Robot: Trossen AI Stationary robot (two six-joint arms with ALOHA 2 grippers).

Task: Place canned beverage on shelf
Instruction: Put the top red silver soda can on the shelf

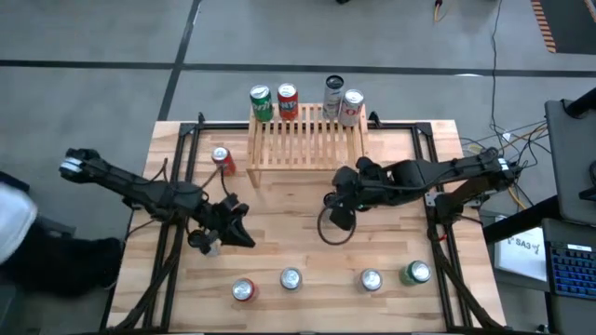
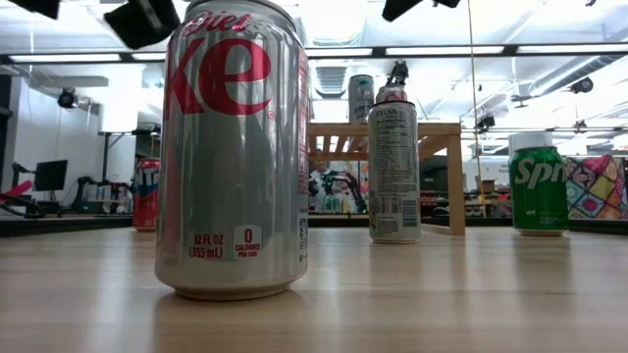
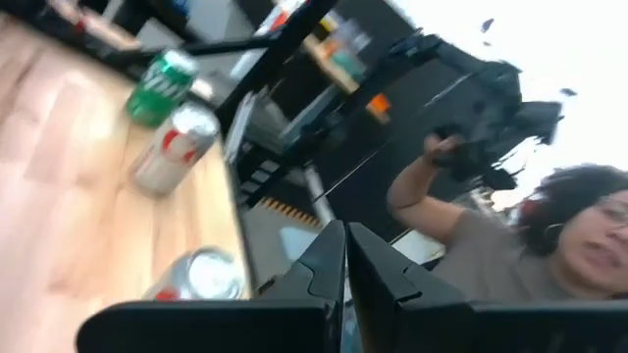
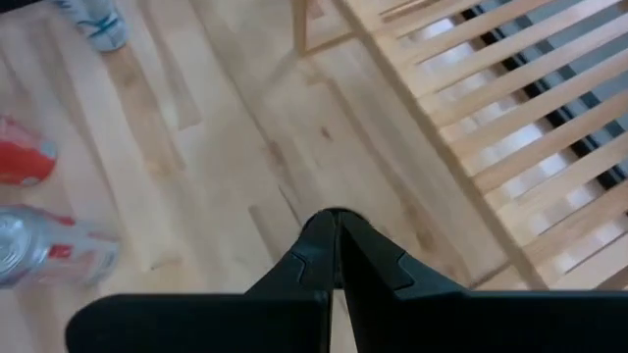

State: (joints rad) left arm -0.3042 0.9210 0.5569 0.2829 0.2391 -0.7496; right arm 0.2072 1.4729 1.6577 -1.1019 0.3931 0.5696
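On the wooden tabletop (image 1: 307,233) four cans crown the shelf (image 1: 305,141); both my jaws hover closed, apparently empty.

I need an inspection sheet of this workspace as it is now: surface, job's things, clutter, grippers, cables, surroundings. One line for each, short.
Surface: light wooden table, with a black metal frame around its edges.
Job's things: low light-wood slatted shelf at the far edge, four cans on its far side; four upright cans in the near row, among them a silver Diet Coke can and a green Sprite can; one red can left of the shelf.
Clutter: nothing seen.
Grippers: left gripper shut, empty, above the left near part; right gripper shut, empty, over a tall dark-topped can in front of the shelf.
Cables: a black loop under the right arm; loose wires at the right.
Surroundings: a person beside the table.
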